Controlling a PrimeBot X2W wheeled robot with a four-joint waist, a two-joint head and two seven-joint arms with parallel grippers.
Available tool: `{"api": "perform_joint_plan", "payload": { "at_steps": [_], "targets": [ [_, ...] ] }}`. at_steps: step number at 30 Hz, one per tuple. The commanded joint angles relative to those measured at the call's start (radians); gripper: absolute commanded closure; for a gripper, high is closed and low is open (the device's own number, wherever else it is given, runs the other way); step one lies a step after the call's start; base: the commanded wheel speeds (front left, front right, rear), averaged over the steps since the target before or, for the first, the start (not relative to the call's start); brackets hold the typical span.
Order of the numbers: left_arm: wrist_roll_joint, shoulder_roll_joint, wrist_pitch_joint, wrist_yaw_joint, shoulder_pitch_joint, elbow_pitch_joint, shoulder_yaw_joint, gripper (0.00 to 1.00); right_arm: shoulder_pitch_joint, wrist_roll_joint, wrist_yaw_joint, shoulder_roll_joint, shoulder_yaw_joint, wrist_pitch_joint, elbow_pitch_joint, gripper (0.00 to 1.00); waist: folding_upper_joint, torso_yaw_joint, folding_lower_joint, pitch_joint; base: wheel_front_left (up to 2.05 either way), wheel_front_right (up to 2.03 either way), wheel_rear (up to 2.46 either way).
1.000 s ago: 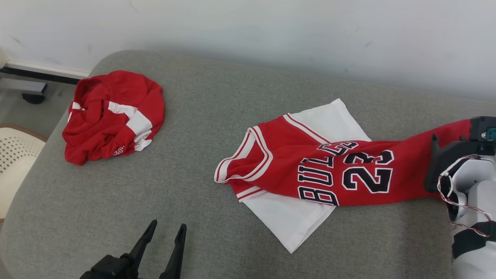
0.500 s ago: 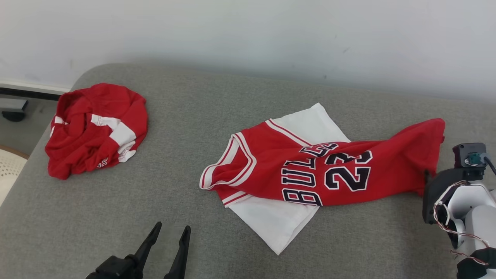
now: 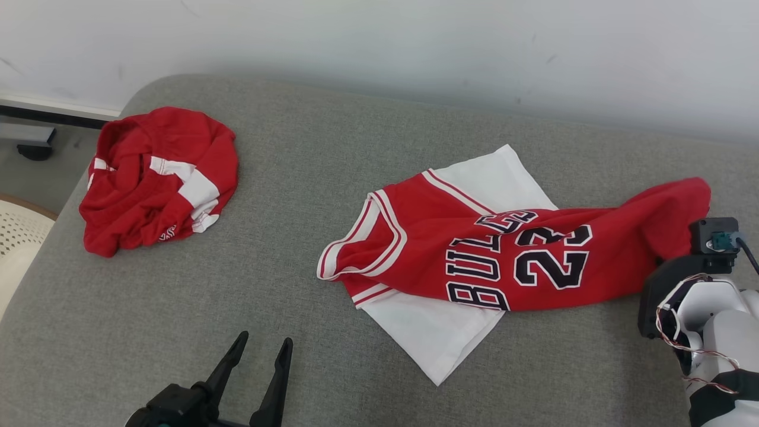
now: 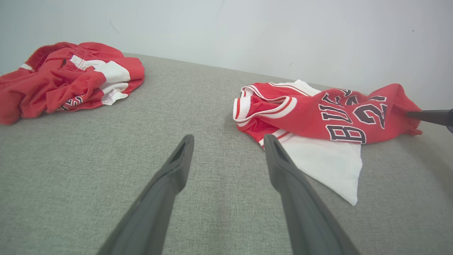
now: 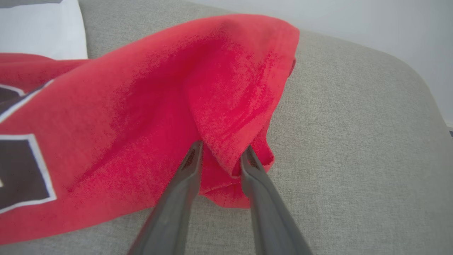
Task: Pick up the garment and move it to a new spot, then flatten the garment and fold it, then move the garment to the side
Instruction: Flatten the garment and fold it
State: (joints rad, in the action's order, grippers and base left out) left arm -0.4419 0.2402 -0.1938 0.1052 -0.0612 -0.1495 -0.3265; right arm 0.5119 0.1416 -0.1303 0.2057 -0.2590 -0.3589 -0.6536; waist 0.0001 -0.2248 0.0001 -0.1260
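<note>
Head view: the grey cushion (image 3: 308, 196) runs wide from side to side. Its far edge lies along the pale wall (image 3: 379, 41), and its left corner rounds off above a pale perforated chair (image 3: 15, 237). Bare fabric takes up most of the middle and the whole near strip, so the open room is there. A crumpled red-and-white bundle (image 3: 157, 178) sits alone near the far left corner, well apart from everything else.

The red jersey (image 3: 533, 255) lies stretched crosswise on the right half, lettered side up, with its neck end pointing left. It partly covers a flat white garment (image 3: 442, 338). Its hem end rises slightly toward the right gripper (image 5: 223, 147). In the right wrist view a fold of that hem sits between the two fingers, which stand narrow and press it from both sides — a pinch on the cloth, close above the cushion.

The right arm's white forearm (image 3: 711, 314) comes in from the lower right corner, low and angled toward the hem. The left gripper (image 3: 265, 339) hangs over bare cushion at the near edge, left of the jersey's neck — its fingers spread wide, holding nothing and pointing away from the robot.
</note>
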Motion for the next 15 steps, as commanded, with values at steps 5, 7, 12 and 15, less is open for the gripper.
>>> {"api": "perform_joint_plan", "payload": {
  "at_steps": [5, 7, 12, 15],
  "targets": [
    [-0.017, 0.005, -0.007, -0.008, 0.016, -0.01, -0.001, 0.0, -0.049, -0.07, -0.001, -0.046, -0.012, 0.049, 0.1, 1.0, -0.0001, 0.004, -0.0001, 0.031, 0.0, 0.0, 0.0],
    [-0.019, 0.007, -0.006, -0.015, 0.026, -0.013, 0.002, 0.0, -0.088, -0.108, -0.001, -0.064, -0.004, 0.041, 0.202, 1.0, -0.0001, 0.014, -0.0001, 0.045, 0.0, 0.0, 0.0],
    [-0.023, 0.011, -0.009, -0.02, 0.045, -0.008, 0.006, 0.0, -0.214, -0.19, -0.001, -0.09, 0.005, -0.04, 0.534, 1.0, -0.0001, 0.044, -0.0001, 0.074, 0.0, 0.0, 0.0],
    [-0.024, 0.013, -0.006, -0.021, 0.042, -0.005, 0.001, 0.0, -0.271, -0.21, -0.001, -0.097, -0.014, -0.096, 0.721, 1.0, -0.0001, 0.05, -0.0001, 0.084, 0.0, 0.0, 0.0]
  ]
}}
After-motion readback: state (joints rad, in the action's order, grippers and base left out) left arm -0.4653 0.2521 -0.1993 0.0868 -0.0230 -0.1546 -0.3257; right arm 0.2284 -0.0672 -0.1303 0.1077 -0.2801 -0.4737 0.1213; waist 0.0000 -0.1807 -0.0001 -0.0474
